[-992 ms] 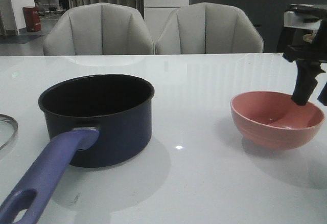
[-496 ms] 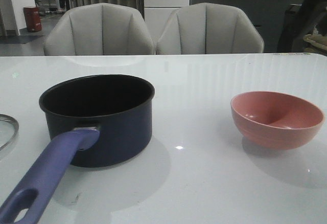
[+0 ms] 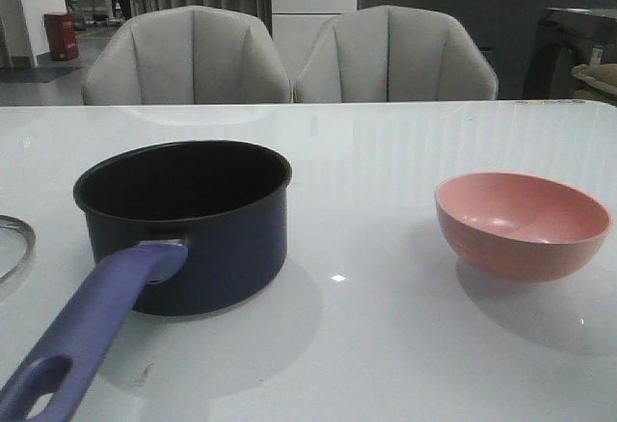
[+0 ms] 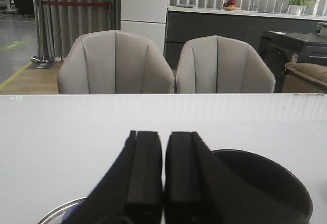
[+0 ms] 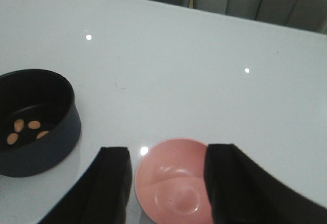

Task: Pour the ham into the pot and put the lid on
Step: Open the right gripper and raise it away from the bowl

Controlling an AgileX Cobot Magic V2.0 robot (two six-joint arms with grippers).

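Worktop surface (image 3: 386, 152), white and glossy, carries three items in the front view: the dark navy round saucepan with black interior (image 3: 188, 224) toward the left edge, its long purple-blue handle (image 3: 92, 330) running to the near-left corner; the clear glass lid with metal rim (image 3: 12, 247), of which only an arc shows at the left edge; and the pink round bowl (image 3: 523, 224) toward the right edge, standing empty. Saucepan and bowl are well apart, with bare surface between them and a broad bare strip along the far edge, in front of two grey upholstered chairs (image 3: 188, 56). The right wrist view shows several small tan-orange rounded ham pieces (image 5: 25, 129) on the black floor of the pot, and the right gripper (image 5: 166, 183) above the bowl with its two black fingers (image 5: 110, 183) spread wide, holding nothing. The left gripper (image 4: 163, 183) has its pads pressed together on nothing, the lid rim and pot rim showing just beyond it. Compared with one second earlier, the right gripper, then with a fingertip down inside the bowl, has left the front view; pot, lid and bowl are unmoved.
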